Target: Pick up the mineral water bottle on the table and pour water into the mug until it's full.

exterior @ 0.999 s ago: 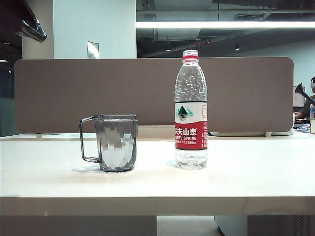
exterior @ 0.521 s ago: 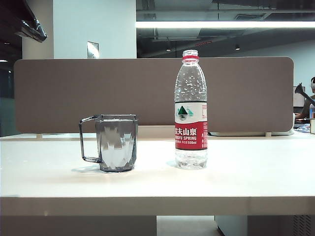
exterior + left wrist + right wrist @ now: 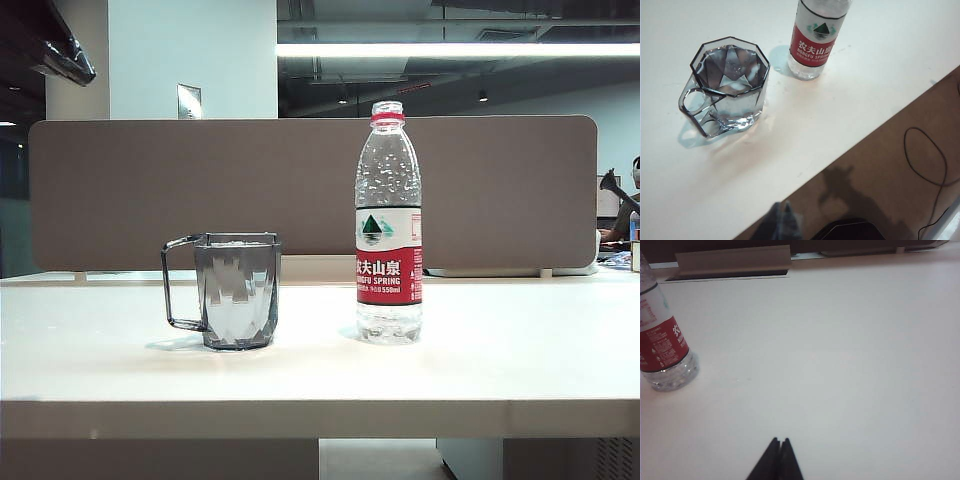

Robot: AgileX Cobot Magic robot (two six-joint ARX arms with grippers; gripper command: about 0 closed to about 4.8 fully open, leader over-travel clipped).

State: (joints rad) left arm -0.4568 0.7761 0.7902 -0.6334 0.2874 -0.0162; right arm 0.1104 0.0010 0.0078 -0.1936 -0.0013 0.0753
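Note:
The mineral water bottle (image 3: 388,230) stands upright and uncapped on the table (image 3: 500,360), right of the mug (image 3: 238,290). Only my left gripper shows in the exterior view. The left wrist view looks down on the mug (image 3: 730,80), with clear water (image 3: 732,70) standing high in it, and on the bottle (image 3: 815,40) beyond. My left gripper (image 3: 781,206) hangs shut and blurred off the table's front edge, well away from both. My right gripper (image 3: 779,441) is shut with nothing in it, low over bare table, the bottle (image 3: 662,345) well off to one side.
A brown-grey divider panel (image 3: 300,190) backs the table, with a grey cable slot (image 3: 732,262) along its foot. Below the front edge are brown floor, a looping cable (image 3: 925,155) and a dark object (image 3: 850,230). A person (image 3: 632,200) sits far right.

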